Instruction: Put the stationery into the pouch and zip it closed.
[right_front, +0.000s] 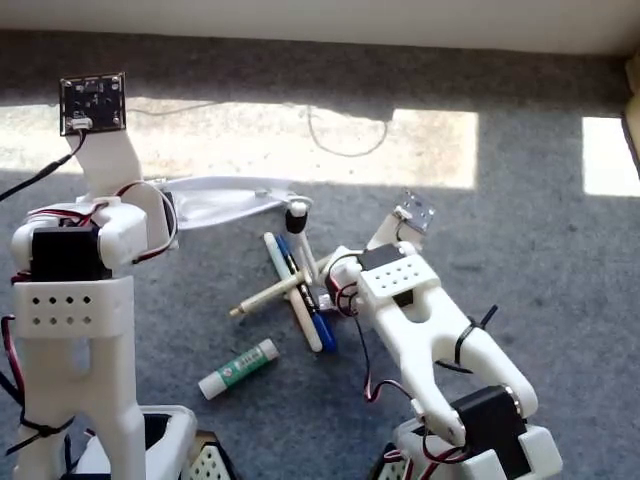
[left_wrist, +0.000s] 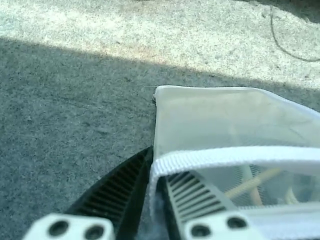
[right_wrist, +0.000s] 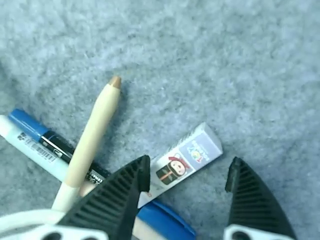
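The white mesh pouch (right_front: 225, 198) is held above the grey carpet at mid-left. My left gripper (left_wrist: 154, 170) is shut on the pouch's white webbing edge (left_wrist: 225, 155); through the pouch (left_wrist: 225, 117) mesh I see pens beyond. A crossed pile lies in the middle: a cream pencil (right_front: 265, 297), a blue marker (right_front: 308, 300) and a white pen (right_front: 288, 285). My right gripper (right_wrist: 190, 162) hangs open low over this pile. Between its fingers lies a small white eraser (right_wrist: 187, 156), beside the cream pencil (right_wrist: 92, 132) and blue marker (right_wrist: 42, 135). A green-and-white glue stick (right_front: 238, 367) lies apart, nearer the front.
A black-tipped white part of my right gripper is by the pouch's right end. A thin cable (right_front: 340, 135) loops over the sunlit strip at the back. Both arm bases (right_front: 75, 400) stand at the front edge. Bare carpet stretches to the right.
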